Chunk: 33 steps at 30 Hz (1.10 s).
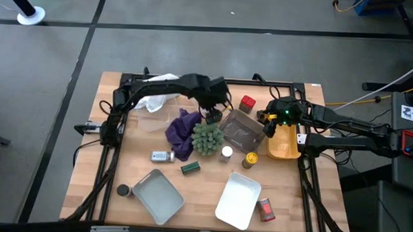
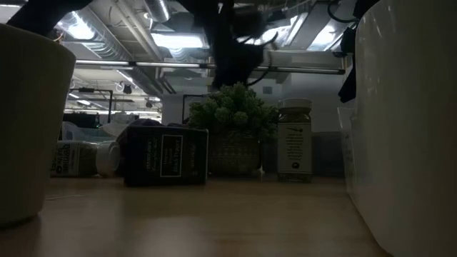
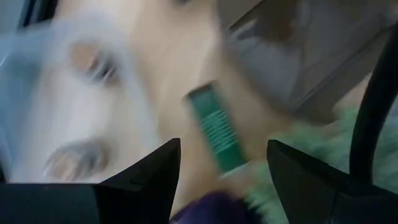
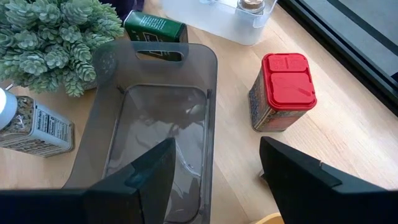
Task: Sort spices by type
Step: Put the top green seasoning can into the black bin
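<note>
Wooden tabletop lies under my right gripper [image 4: 214, 171], fingers spread wide and empty above the grey bin [image 4: 205, 74]. Just beyond stands the red tin [image 4: 283, 90], upright. My left gripper [image 3: 221, 177], seemingly open too, hovers over a green tin [image 3: 216, 127].

Motion blur is smearing the whole left wrist view: the dark green rectangular tin [image 3: 216, 129] is showing no readable label, and the pale translucent container [image 3: 74, 106] beside it is losing its outline. In the low view, the white bin wall [image 2: 407, 128] is running off the picture's right edge, and a pale rounded vessel [image 2: 28, 121] is being cut by the left edge. The clear glass jar with printed label [image 4: 31, 124] is being cropped in the right wrist view.
</note>
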{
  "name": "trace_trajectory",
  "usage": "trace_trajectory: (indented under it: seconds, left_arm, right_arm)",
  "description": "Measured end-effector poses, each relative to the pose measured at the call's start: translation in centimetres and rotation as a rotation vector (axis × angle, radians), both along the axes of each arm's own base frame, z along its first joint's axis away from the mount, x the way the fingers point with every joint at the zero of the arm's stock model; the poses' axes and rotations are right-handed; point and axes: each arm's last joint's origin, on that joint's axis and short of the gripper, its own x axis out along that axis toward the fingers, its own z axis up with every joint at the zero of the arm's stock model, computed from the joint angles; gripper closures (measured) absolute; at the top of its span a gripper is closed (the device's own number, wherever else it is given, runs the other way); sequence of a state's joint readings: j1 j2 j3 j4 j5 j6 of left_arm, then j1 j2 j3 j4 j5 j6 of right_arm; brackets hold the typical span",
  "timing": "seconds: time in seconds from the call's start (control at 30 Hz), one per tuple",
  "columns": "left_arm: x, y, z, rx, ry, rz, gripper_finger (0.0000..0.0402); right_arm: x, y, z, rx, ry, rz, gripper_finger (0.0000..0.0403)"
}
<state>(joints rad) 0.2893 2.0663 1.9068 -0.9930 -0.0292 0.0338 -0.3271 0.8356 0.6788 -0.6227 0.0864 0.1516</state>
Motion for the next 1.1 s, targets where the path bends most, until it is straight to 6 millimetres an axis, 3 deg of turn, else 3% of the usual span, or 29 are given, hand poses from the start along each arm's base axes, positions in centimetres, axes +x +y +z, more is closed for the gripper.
trace_trajectory:
  seconds: [0.2, 0.67, 1.1]
  left_arm:
    - [1.8, -1.9, 0.4, 0.028, -0.129, -0.02, 0.0178]
    - [2.2, 1.8, -3.8, -0.042, -0.06, 0.178, 0.0178]
    - [2.5, 1.0, -5.6, -0.066, 0.018, 0.163, 0.0178]
  right_arm:
    - [0.0, 0.0, 0.0, 0.0, 0.0, 0.0, 0.0169]
    - [0.0, 0.0, 0.0, 0.001, 0.002, 0.0, 0.0169]
    - [0.0, 0.0, 0.0, -0.001, 0.005, 0.002, 0.0169]
